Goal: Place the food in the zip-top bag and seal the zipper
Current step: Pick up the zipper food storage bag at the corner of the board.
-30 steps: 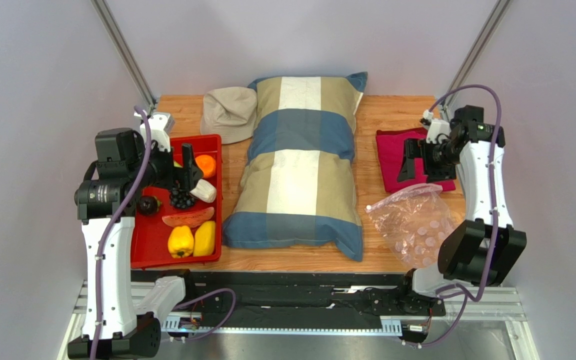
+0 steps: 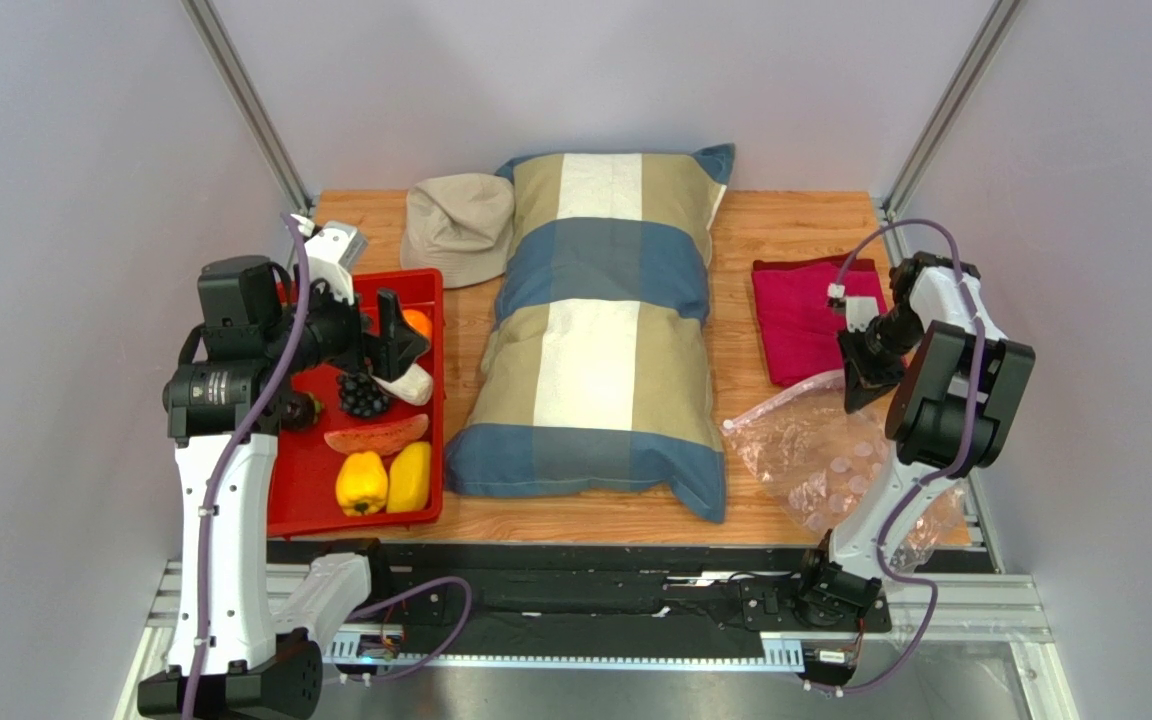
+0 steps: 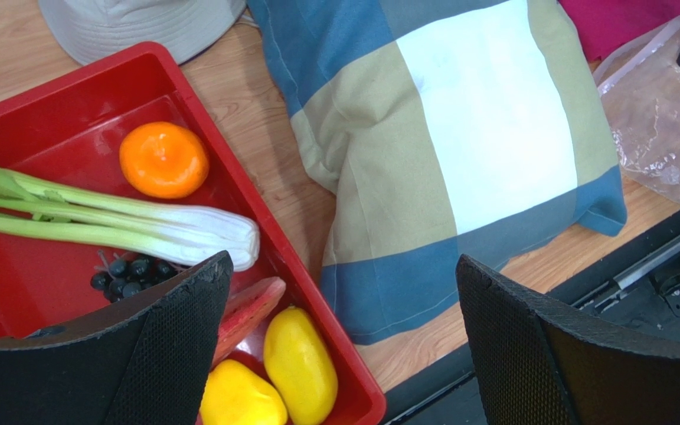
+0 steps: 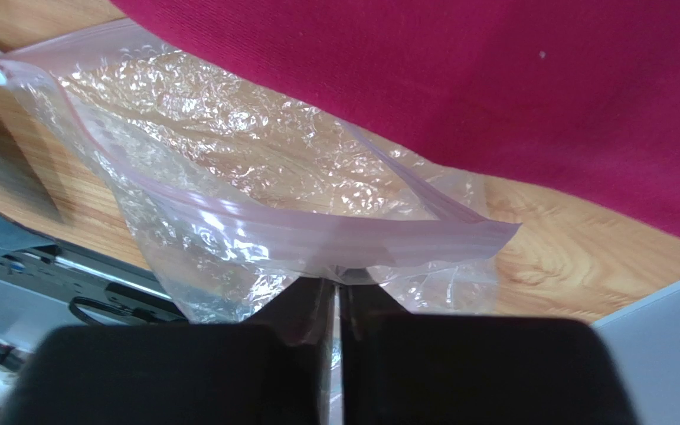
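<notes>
Above the bench [image 2: 778,225], the top view shows the left tool [image 2: 391,342] over the red tray [image 2: 294,468] at the left; the zip-top bag [image 2: 815,450] lies at the right front, just beside the magenta cloth [image 2: 793,315], with the right tool [image 2: 856,375] at its far edge; a striped pillow [image 2: 597,345] lies between; from the left wrist, that tool's fingers stand wide apart above the celery [image 3: 113,221], orange [image 3: 164,159], grapes [image 3: 131,270], reddish slice [image 3: 250,305] and yellow peppers [image 3: 299,363], all in the tray; from the right wrist, the fingers are pressed together on the zipper [image 4: 317,232], pinching the bag's mouth edge.
</notes>
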Motion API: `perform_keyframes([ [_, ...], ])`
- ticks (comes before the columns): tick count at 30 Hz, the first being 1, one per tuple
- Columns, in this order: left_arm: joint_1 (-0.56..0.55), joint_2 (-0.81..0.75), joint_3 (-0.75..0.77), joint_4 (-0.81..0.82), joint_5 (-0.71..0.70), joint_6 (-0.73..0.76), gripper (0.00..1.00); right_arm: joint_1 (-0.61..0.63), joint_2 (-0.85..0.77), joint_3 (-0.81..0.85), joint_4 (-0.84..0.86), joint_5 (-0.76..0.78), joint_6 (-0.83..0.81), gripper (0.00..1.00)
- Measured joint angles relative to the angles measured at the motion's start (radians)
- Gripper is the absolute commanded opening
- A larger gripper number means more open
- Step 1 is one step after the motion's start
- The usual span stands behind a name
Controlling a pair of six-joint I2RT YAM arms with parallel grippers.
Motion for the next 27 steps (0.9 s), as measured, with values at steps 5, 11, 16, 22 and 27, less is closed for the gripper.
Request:
perform_keyframes([
  [5,0.0,0.0,-0.005,0.023,0.018,-0.001,0.99,0.0,-0.001,-0.029,0.021,0.002,-0.013,0.0],
  [11,0.0,-0.002,-0.011,0.038,0.032,-0.004,0.99,-0.001,-0.084,-0.045,0.027,-0.017,-0.044,0.0],
  [16,0.0,-0.004,-0.018,0.039,0.045,-0.003,0.99,-0.001,-0.228,-0.002,-0.038,-0.1,-0.08,0.0],
  [22,0.0,0.01,-0.016,0.04,0.085,0.002,0.99,0.007,-0.318,0.177,-0.068,-0.274,-0.144,0.0],
  [27,-0.002,0.081,0.03,0.039,0.164,0.001,0.93,0.063,-0.388,0.246,-0.074,-0.391,-0.216,0.0],
])
